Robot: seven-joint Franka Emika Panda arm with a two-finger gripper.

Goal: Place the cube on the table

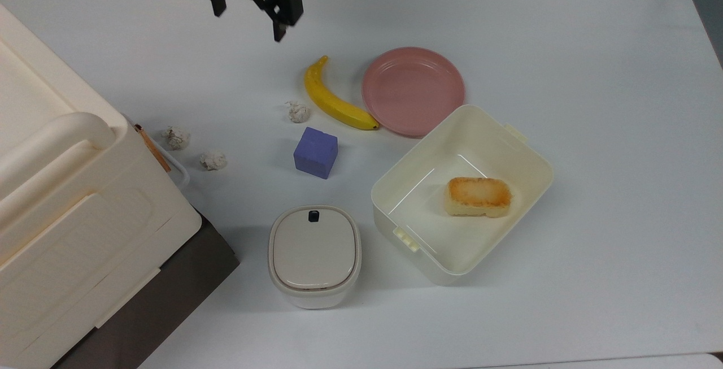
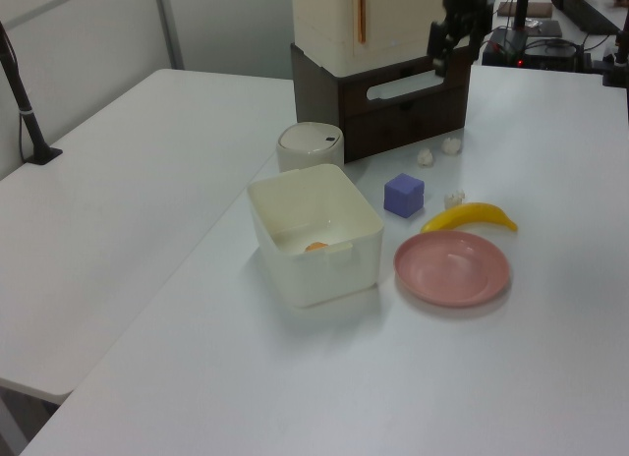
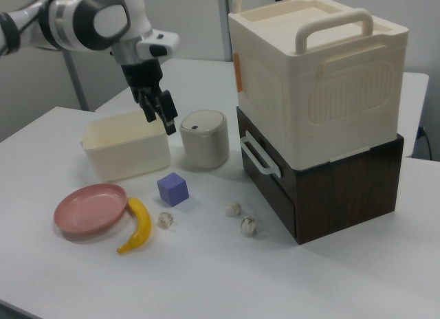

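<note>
The blue-purple cube [image 1: 315, 152] [image 2: 404, 195] [image 3: 172, 188] rests flat on the white table [image 1: 565, 47] [image 2: 550, 377] [image 3: 206, 278], between a yellow banana and a lidded canister. Nothing touches it. My gripper [image 1: 248, 16] [image 2: 447, 51] [image 3: 158, 119] hangs high above the table, open and holding nothing. In the top view it sits near the top edge, well away from the cube.
A banana [image 1: 333, 100] lies beside a pink plate [image 1: 413, 90]. A cream box [image 1: 531, 154] holds a toasted bread block [image 1: 479, 196]. A lidded canister [image 1: 314, 253] stands near the cube. Three paper balls [image 1: 297, 112] dot the table. A large cream container [image 1: 56, 188] fills the top view's left.
</note>
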